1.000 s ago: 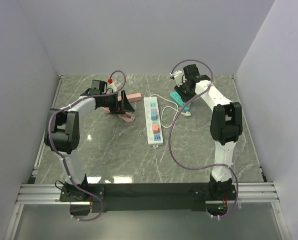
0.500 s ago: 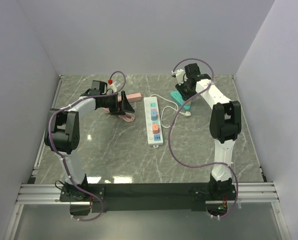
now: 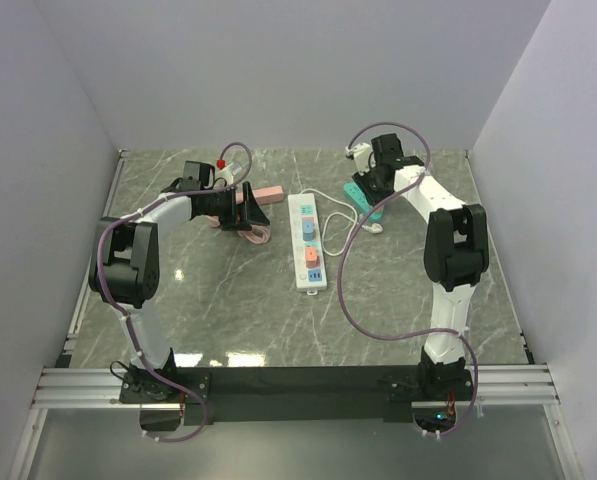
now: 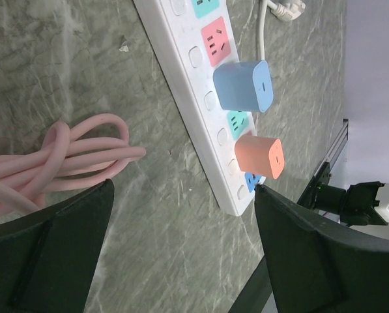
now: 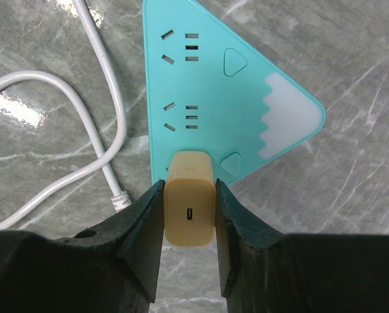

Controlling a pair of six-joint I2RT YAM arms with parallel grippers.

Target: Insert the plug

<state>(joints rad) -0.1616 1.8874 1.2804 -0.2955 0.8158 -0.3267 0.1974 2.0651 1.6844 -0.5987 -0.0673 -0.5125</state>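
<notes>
A yellow plug [image 5: 189,207] sits between the two fingers of my right gripper [image 5: 189,215], which is shut on it. The plug stands over the near corner of a teal triangular power strip [image 5: 214,98], by its lowest socket; whether its prongs are in the socket is hidden. In the top view the right gripper [image 3: 376,180] hovers over the teal strip [image 3: 363,200] at the back right. My left gripper [image 4: 181,261] is open, nothing between its fingers, above bare marble beside a pink cable [image 4: 64,156].
A white power strip [image 3: 307,240] lies mid-table, holding a blue adapter [image 4: 244,86] and an orange adapter [image 4: 259,156]. A white cord [image 5: 83,130] loops left of the teal strip. A pink strip [image 3: 266,194] lies near the left gripper [image 3: 240,208]. Grey walls enclose the table.
The right gripper has hardly moved over the teal strip, still holding the plug. The left arm has not moved.
</notes>
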